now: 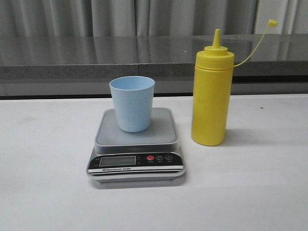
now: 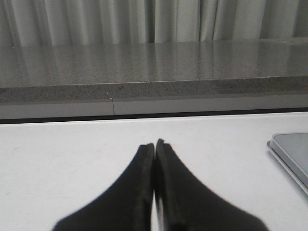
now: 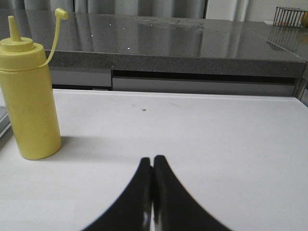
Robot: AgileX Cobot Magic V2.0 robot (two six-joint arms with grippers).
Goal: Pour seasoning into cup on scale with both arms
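Note:
A light blue cup [image 1: 132, 103] stands upright on the grey scale [image 1: 136, 144] at the middle of the white table. Just right of the scale stands the yellow seasoning bottle [image 1: 210, 94], its nozzle uncovered and its small cap [image 1: 273, 22] dangling on a thin tether. The bottle [image 3: 29, 96] also shows in the right wrist view, well apart from my right gripper [image 3: 153, 159], which is shut on nothing. My left gripper [image 2: 155, 143] is shut and empty over bare table, with a corner of the scale [image 2: 291, 151] off to one side. Neither arm shows in the front view.
A dark grey stone ledge [image 1: 96, 57] runs along the back of the table, with pale curtains behind it. A wire basket [image 3: 288, 17] sits on the ledge far off in the right wrist view.

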